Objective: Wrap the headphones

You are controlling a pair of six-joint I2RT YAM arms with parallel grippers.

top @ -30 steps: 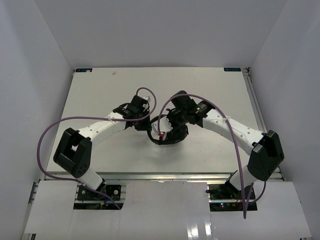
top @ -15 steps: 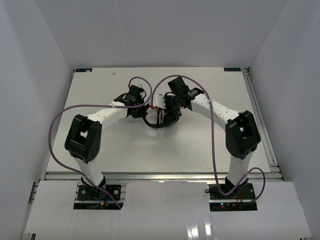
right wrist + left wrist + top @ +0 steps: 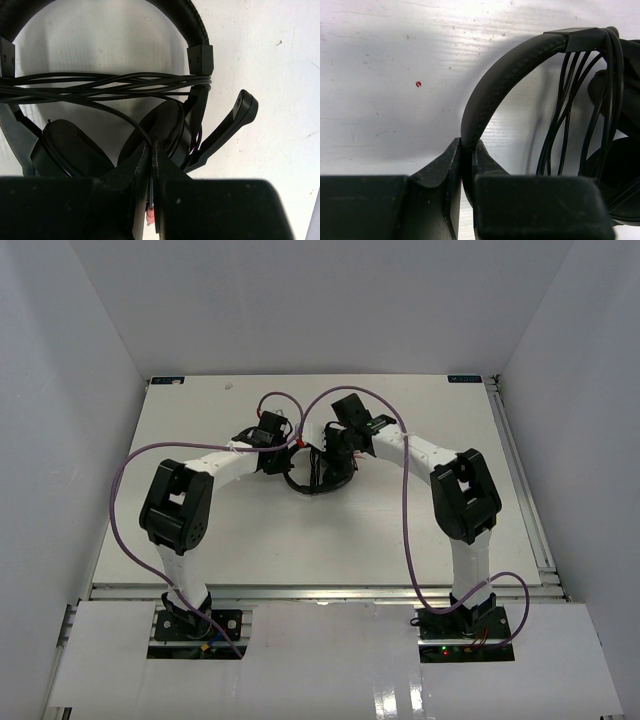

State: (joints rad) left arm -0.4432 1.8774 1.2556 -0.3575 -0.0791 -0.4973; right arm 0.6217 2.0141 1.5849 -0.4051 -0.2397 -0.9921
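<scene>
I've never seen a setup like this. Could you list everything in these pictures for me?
headphones: one, black, mid-table between the arms
headband: one, black, arched, part of the headphones
cord: one, dark, looped several times across the headphones
cord tip: one, reddish, at the right tool
microphone stalk: one, black, sticking out beside an ear cup
table: one, white, under everything
walls: pale grey, on three sides of the table
cables: two, purple, arching along the arms
arms: two, white with black joints, left arm and right arm reaching in from the near edge
left tool: one, black, shut on the headband
right tool: one, black, shut on the cord
</scene>
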